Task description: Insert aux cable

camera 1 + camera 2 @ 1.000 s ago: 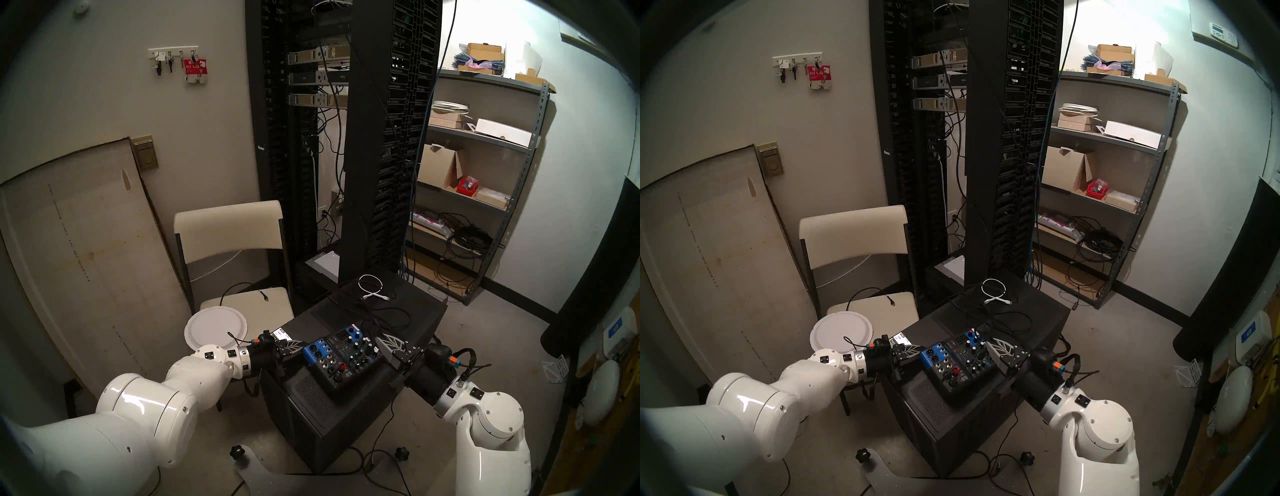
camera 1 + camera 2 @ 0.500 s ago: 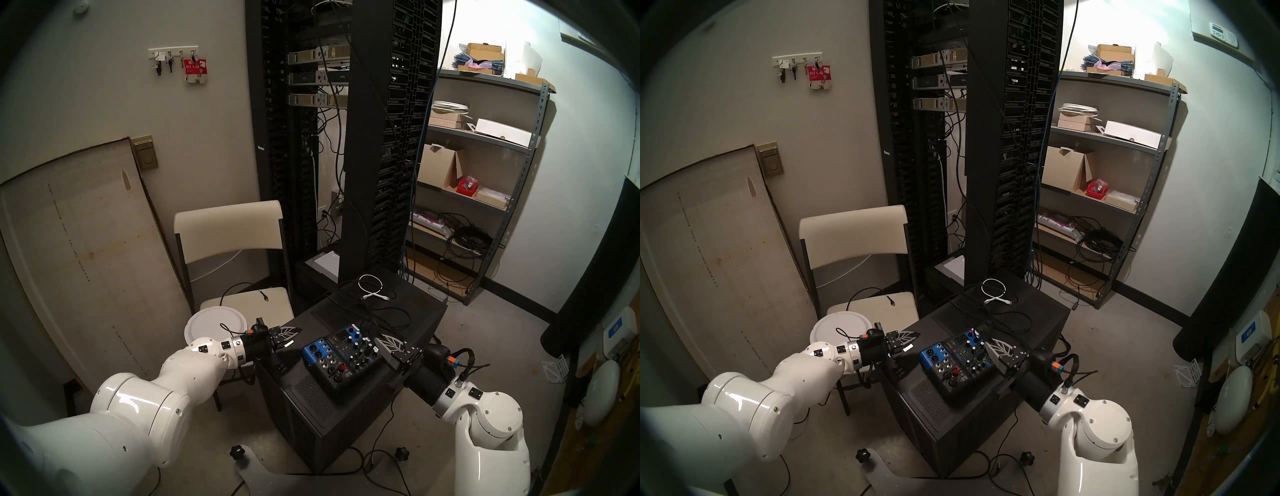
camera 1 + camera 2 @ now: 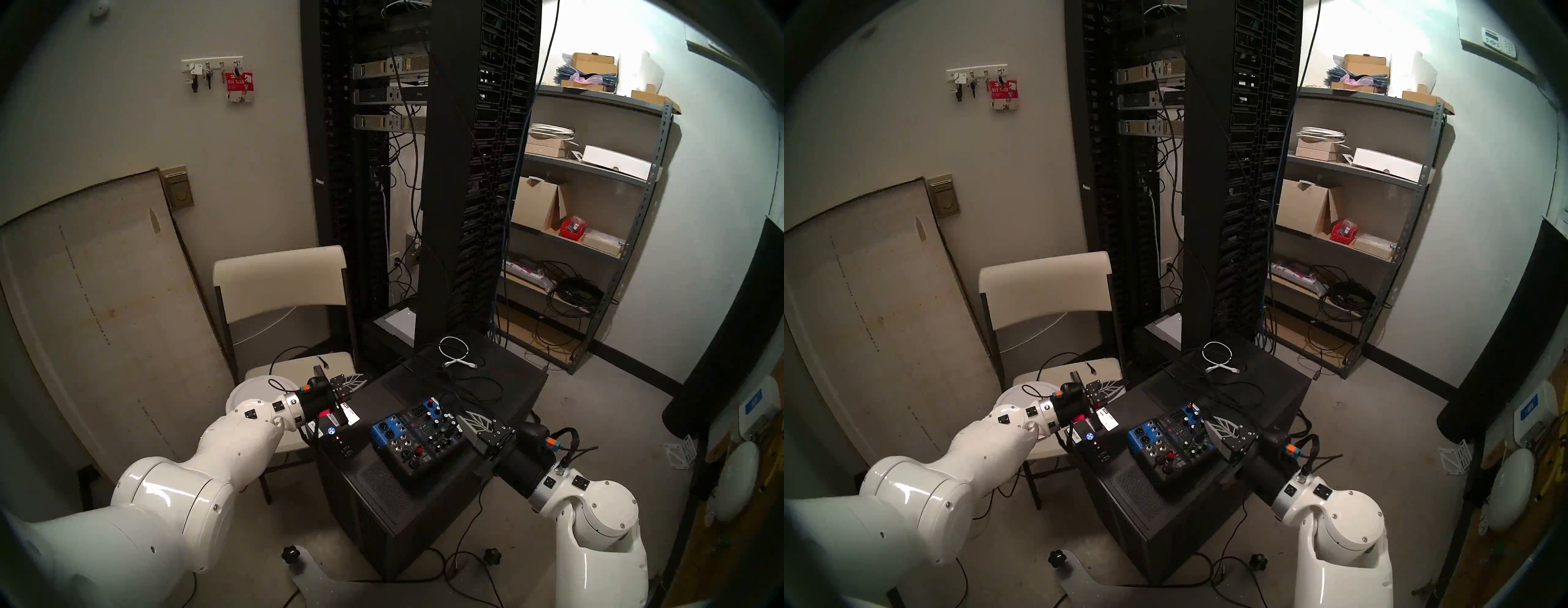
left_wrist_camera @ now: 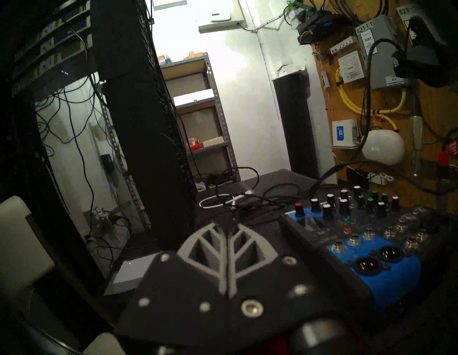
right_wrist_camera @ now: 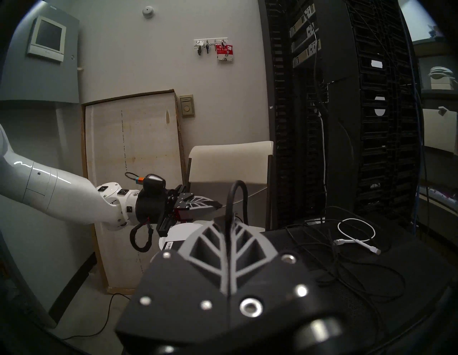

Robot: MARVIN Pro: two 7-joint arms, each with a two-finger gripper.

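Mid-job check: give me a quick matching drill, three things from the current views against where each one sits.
Things:
1. audio mixer
2. white coiled cable
3. white round plate

Places:
A. on the folding chair seat
B. far end of the black cabinet top
C. near end of the cabinet top, beside the right gripper

Pairs: 1-C, 2-B, 3-A

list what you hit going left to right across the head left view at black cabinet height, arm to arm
left gripper, jaws shut → small black box with a white label → blue and black audio mixer → right gripper, jaws shut
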